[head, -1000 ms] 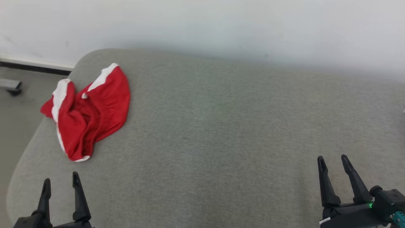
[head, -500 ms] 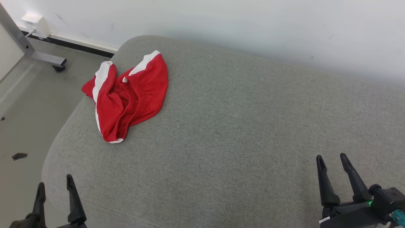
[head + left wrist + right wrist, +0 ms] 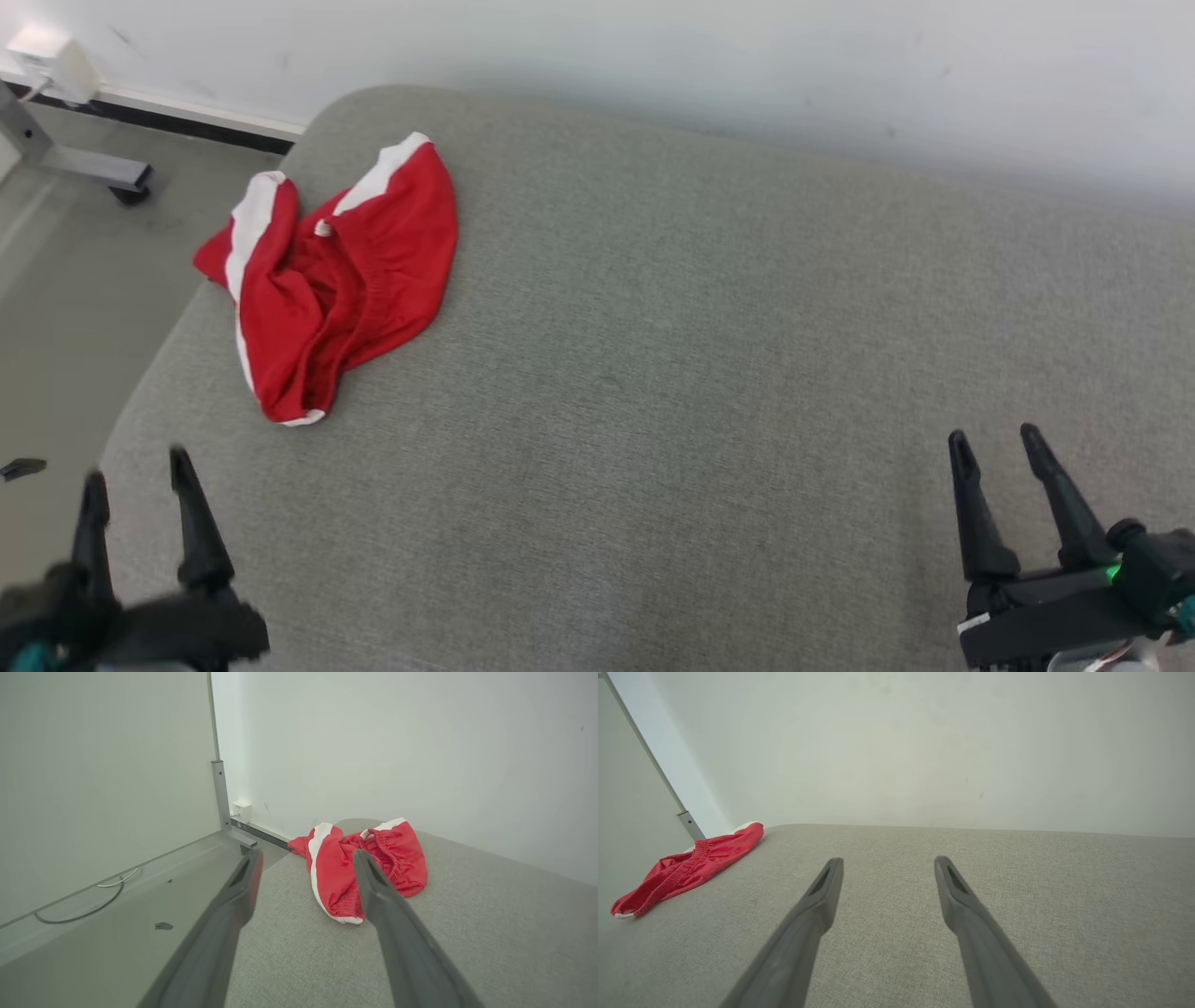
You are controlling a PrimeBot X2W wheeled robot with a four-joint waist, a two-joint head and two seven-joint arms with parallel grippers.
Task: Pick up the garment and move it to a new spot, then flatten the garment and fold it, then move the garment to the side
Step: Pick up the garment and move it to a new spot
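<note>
The garment (image 3: 331,280) is a crumpled pair of red shorts with white side stripes, lying near the far left corner of a grey upholstered surface (image 3: 709,373). One red edge hangs slightly over the left side. My left gripper (image 3: 135,467) hovers open at the near left edge, well short of the garment (image 3: 369,868), which lies ahead just past its fingertips in the left wrist view. My right gripper (image 3: 994,439) is open and empty at the near right, far from the garment (image 3: 686,870).
A white wall runs behind the grey surface. On the left is bare floor with a metal frame leg on a caster (image 3: 89,168), a white wall box (image 3: 51,56), a cable (image 3: 88,905) and a small dark scrap (image 3: 21,469).
The head camera turned left and then slightly back, shifting the whole picture. My left gripper has risen a little in view and looks blurred. The garment lies as it did.
</note>
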